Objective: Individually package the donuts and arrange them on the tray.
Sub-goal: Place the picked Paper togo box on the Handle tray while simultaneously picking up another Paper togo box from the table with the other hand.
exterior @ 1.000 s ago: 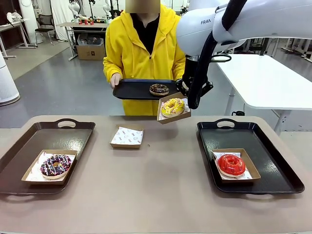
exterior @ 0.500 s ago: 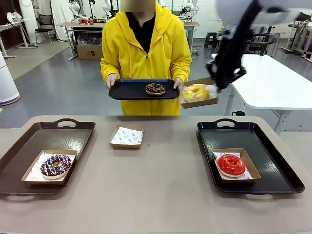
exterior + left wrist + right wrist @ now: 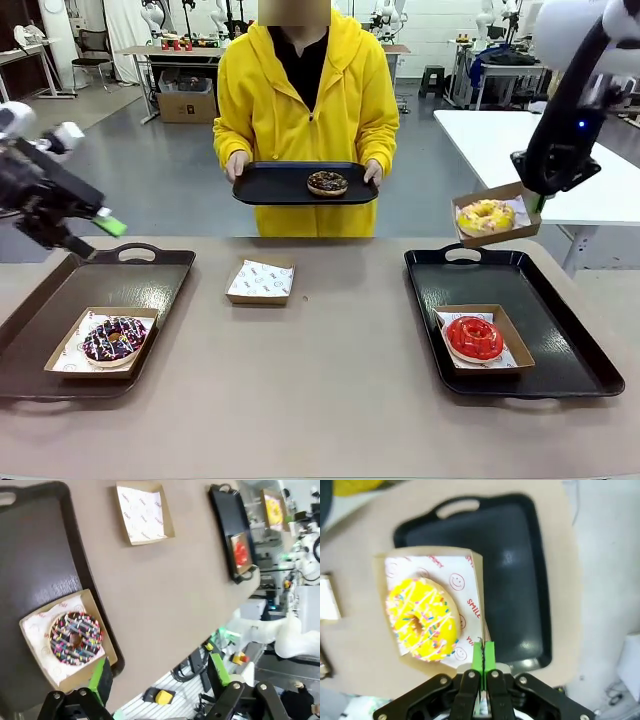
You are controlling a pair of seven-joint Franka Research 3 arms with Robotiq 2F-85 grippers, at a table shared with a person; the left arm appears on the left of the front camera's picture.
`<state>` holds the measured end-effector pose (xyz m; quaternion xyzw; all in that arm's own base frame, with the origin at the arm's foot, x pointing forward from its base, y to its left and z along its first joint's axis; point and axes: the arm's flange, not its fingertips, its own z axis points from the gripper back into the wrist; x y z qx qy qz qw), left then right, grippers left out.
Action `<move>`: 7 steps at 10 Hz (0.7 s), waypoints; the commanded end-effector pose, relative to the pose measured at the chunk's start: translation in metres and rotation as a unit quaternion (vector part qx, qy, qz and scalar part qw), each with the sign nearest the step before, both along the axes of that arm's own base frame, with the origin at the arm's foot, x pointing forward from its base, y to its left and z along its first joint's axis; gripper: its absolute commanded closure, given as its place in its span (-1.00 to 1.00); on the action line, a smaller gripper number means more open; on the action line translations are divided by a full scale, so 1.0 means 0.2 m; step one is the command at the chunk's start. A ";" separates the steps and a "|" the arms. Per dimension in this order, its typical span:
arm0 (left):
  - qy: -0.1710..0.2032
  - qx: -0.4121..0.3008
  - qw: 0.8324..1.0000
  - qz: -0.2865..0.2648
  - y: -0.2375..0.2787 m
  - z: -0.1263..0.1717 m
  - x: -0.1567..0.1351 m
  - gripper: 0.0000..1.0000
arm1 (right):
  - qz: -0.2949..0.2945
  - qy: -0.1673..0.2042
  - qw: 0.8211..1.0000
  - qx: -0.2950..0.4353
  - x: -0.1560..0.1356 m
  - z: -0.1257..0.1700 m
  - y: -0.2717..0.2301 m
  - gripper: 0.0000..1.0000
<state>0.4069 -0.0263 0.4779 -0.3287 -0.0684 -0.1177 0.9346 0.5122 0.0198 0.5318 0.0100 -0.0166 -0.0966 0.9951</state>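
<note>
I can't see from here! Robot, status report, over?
Right pincer shut on box with yellow donut, above right tray far edge. Left pincer open, empty. Red donut fills tray's near half; far half free.

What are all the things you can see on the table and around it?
Donuts: four; red donut boxed on the right tray, yellow donut in the held box, sprinkled dark donut boxed on the left tray, brown donut on the person's tray.
Boxes: four, brown card with white paper; three hold donuts, the empty box lies between the table trays.
Trays: three, black; two on the table, one in the person's hands.
Table: one, tan.
Person: one, yellow coat, far side.
Left gripper: open, above the left tray's far corner.
Right gripper: shut on the held box's edge, above the right tray.
</note>
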 end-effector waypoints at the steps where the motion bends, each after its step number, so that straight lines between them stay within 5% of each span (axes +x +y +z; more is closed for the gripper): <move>1: 0.004 0.060 0.998 0.004 -0.18 -0.09 0.09 -0.98 | 0.035 0.007 0.999 -0.018 0.05 -0.12 0.01 0.98; 3: -0.018 0.127 0.992 -0.008 -0.39 -0.15 0.15 -0.98 | 0.044 0.015 0.999 -0.005 0.10 -0.23 0.01 0.98; 7: -0.079 0.236 0.968 -0.005 -0.70 -0.31 0.32 -0.98 | 0.026 0.018 0.999 -0.010 0.06 -0.15 0.00 0.98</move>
